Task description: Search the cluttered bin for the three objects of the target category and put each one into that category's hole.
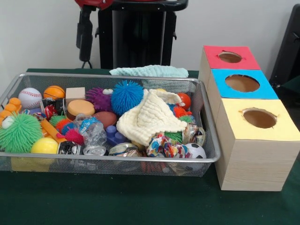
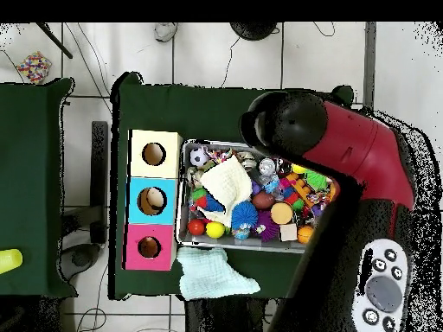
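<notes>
Bin [image 1: 206,117] of wire mesh sits on the green table [image 1: 140,201], crammed with toys: a cream cloth [image 1: 150,119] heaped mid-bin, a blue spiky ball [image 1: 126,96], a baseball [image 1: 30,97], a soccer ball [image 1: 195,151]. Just beside it stand three wooden boxes with holes: red [image 1: 229,57], blue [image 1: 242,83], yellow [image 1: 259,118]. The overhead view shows the red arm [image 2: 363,151] over the bin's end; the gripper appears in both views. A mint towel [image 1: 150,71] lies behind the bin.

No readable text, labels, brands, numbers or signs on anything shown
</notes>
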